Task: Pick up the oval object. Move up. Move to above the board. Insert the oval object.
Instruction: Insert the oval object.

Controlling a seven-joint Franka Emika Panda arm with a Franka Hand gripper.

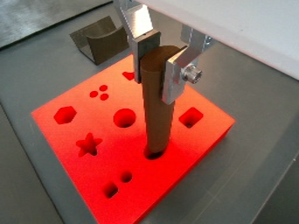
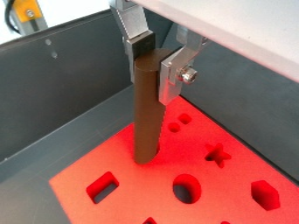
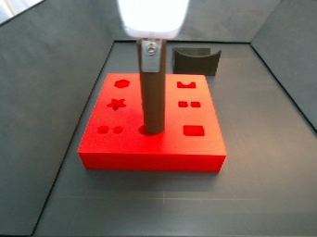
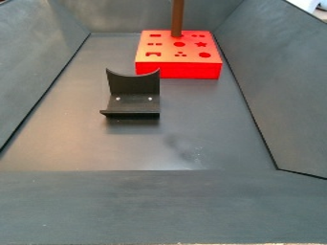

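The oval object (image 1: 156, 114) is a tall brown peg that stands upright, with its lower end at a hole of the red board (image 1: 70, 140). My gripper (image 1: 160, 68) is shut on the peg's top end, one silver finger on each side. Both wrist views show this, and the peg (image 2: 145, 114) meets the board (image 2: 233, 179) near its edge. In a side view the peg (image 3: 151, 97) stands at the middle hole of the board's near row under the gripper (image 3: 150, 51). In a side view the peg (image 4: 178, 17), board and dark fixture show.
The dark fixture (image 4: 132, 96) stands on the grey floor, away from the board, and shows behind the board in a side view (image 3: 196, 60). Grey sloping walls (image 4: 38, 77) enclose the floor on all sides.
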